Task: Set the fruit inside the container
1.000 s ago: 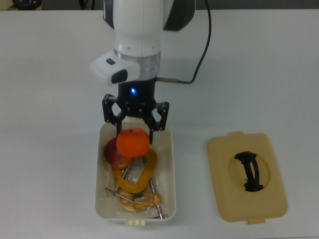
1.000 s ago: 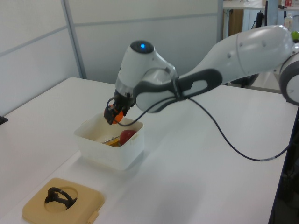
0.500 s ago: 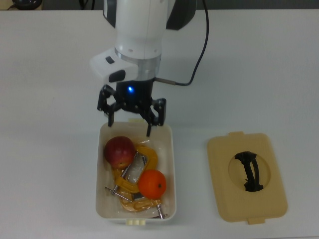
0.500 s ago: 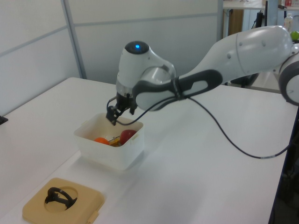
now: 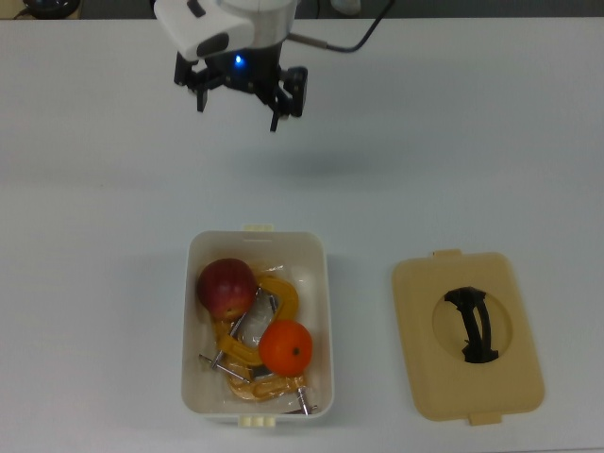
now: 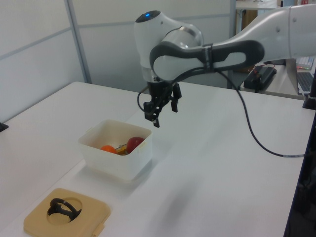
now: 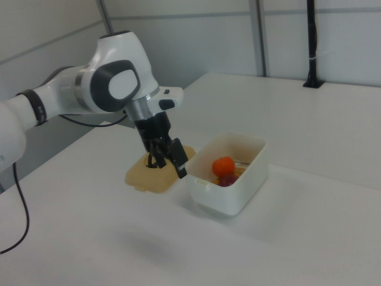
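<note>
Gripper (image 5: 238, 102) empty, fingers spread wide apart, nothing between them. It hangs in the air above bare table (image 5: 472, 142), toward the top view's upper edge, well apart from the container (image 5: 192, 321). In the left view the gripper (image 6: 161, 107) sits above and to the right of the tub; in the right view it (image 7: 168, 154) overlaps the tan lid behind it, just left of the tub. A blue light shows on the wrist in the top view.

Container: white tub (image 6: 116, 165), open, standing upright on the table. Both fruits lie inside it. Apple (image 5: 226, 287), dark red, in the top view's upper left part of the tub. Orange (image 5: 286, 347) nearer the top view's lower right, apart from the apple. The orange rests on yellow-orange clamps (image 5: 247, 363) that fill the tub floor; the apple touches them too.

Lid (image 5: 467, 333), tan with black handle, lies flat on the table to the top view's right of the tub, not touching it.

A black cable (image 6: 256, 138) trails from the arm across the table in the left view.
</note>
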Robot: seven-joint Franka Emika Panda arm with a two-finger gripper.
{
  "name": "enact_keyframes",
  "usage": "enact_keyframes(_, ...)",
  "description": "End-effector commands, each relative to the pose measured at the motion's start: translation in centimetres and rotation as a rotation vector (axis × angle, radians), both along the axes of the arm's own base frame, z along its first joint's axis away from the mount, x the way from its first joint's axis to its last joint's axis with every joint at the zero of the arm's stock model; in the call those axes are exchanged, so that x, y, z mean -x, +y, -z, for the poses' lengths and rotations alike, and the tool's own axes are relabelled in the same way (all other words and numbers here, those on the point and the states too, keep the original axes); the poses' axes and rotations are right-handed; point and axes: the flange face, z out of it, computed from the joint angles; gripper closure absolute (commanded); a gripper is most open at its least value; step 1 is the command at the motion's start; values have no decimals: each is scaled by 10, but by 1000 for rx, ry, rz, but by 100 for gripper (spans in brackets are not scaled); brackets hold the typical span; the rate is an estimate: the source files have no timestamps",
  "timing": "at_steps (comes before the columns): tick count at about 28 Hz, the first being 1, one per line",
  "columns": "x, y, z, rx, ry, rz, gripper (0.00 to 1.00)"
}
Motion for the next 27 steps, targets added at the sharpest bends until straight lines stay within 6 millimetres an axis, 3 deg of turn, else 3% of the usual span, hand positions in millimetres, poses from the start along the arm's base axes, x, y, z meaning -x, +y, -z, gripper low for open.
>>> enact_keyframes(1,55,0,-22,-60,9,-80,0)
enact_keyframes(5,61,-13,-34,-113,-1,-80,0)
enact_keyframes(12,53,-29,-45,-113,-37,-55,0)
enact_keyframes(18,53,-39,-46,-107,-35,-39,0)
enact_keyframes(27,49,-37,-39,-78,-20,-49,0)
